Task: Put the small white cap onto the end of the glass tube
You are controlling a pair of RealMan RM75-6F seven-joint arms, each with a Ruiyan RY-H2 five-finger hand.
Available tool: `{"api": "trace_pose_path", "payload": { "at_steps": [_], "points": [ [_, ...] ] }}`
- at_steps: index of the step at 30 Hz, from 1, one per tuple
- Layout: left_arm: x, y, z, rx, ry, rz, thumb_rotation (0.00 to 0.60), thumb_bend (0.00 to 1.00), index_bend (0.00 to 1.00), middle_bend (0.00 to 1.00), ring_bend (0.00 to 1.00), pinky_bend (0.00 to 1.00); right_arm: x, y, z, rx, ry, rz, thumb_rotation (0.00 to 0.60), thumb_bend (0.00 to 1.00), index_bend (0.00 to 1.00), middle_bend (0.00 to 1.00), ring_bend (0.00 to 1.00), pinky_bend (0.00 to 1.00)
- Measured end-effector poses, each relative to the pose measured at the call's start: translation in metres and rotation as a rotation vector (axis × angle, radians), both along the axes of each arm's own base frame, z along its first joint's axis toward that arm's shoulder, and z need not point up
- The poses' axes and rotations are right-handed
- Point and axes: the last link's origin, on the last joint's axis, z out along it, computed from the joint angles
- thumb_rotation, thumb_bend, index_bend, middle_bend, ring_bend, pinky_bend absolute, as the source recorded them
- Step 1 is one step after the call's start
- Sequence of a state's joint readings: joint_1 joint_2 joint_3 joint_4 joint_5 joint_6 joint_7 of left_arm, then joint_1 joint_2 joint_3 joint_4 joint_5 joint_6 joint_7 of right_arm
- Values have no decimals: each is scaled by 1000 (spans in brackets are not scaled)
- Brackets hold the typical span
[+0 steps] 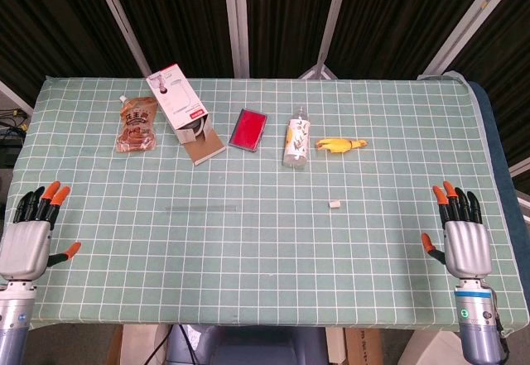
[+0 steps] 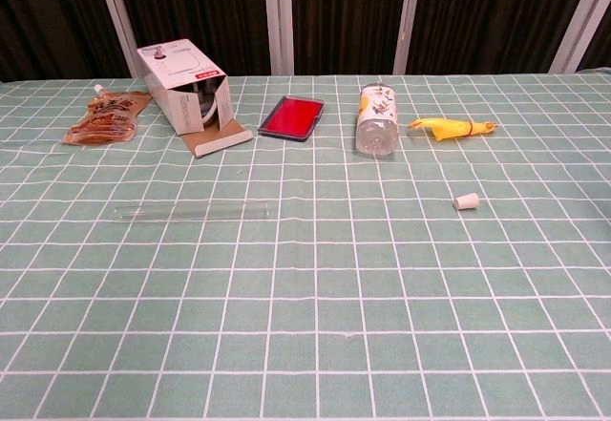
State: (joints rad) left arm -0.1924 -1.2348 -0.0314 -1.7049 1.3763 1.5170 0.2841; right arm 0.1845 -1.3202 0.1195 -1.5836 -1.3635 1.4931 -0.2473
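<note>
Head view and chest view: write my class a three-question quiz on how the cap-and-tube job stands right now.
1. True or false: the small white cap already sits on the glass tube.
2. Which hand lies nearer the cap: left hand or right hand?
3. What red thing lies between the open box and the bottle?

Key
1. False; cap and tube lie apart on the table.
2. Right hand.
3. The flat red case.
</note>
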Motion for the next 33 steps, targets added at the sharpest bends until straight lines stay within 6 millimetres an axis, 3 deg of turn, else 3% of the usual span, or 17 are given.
{"api": "trace_pose_path", "payload": {
  "at_steps": [5,8,18,24,33],
  "points": [
    [29,17,-17,-39,44,-34,600,351,166,140,0,0,3,-2,-4,14,-17,5,600,332,0,0,0,0],
    [54,38,-33,-63,66,-65,600,376,187,181,1,0,3,-2,-5,19,-25,1,600,332,0,0,0,0],
    [121,103,-114,-153,79,-21,600,380,290,327,46,0,3,-4,-5,28,-64,-10,600,332,0,0,0,0],
    [142,122,-156,-188,117,23,600,381,352,414,81,11,3,-3,-4,28,-80,-14,600,332,0,0,0,0],
    [150,120,-184,-218,156,31,600,399,384,435,97,11,2,-3,-2,24,-95,-13,600,332,0,0,0,0]
  ]
}}
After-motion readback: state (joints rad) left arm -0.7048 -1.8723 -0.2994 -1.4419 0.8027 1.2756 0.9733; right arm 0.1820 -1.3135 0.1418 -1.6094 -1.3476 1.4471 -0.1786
